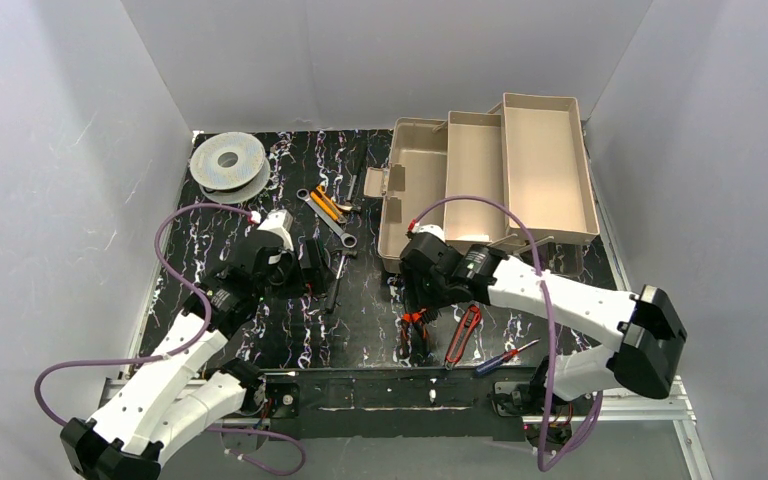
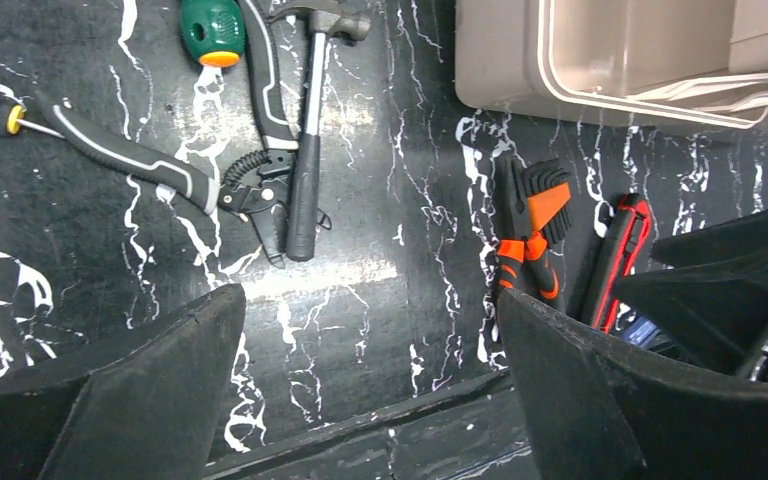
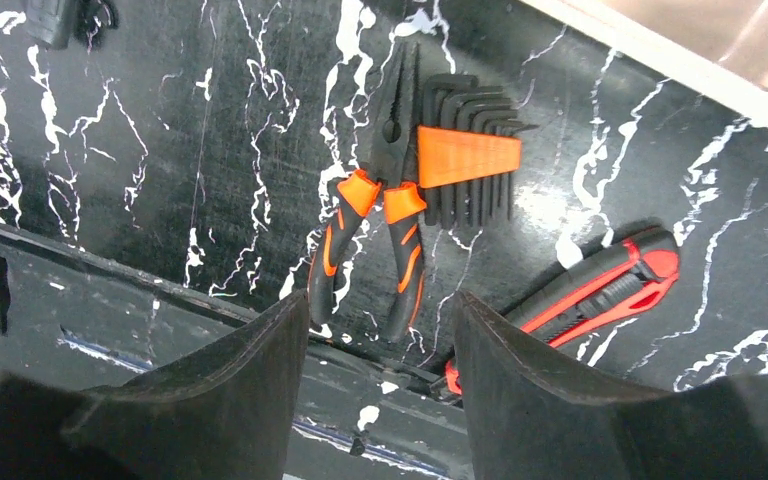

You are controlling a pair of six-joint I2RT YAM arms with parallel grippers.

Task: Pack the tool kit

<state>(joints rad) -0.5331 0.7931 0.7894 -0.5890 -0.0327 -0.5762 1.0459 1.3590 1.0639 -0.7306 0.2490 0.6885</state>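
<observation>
Left fingers [image 2: 140, 400] wide, right fingers [image 3: 210, 400] apart

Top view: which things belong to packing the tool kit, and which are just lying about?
For the job: open tool kit, pliers, hex key set, utility knife, hammer, wrench, screwdriver.
Probably just lying about: wire spool.

Long-nose pliers [image 3: 403, 205] with orange-black grips lie mid-frame in the right wrist view, touching a hex key set [image 3: 465, 160] (orange holder); a red utility knife [image 3: 590, 295] lies lower right; a hammer [image 2: 307, 150] sits upper centre in the left wrist view; a grey spool [image 1: 228, 161] rests upper left overhead.
</observation>
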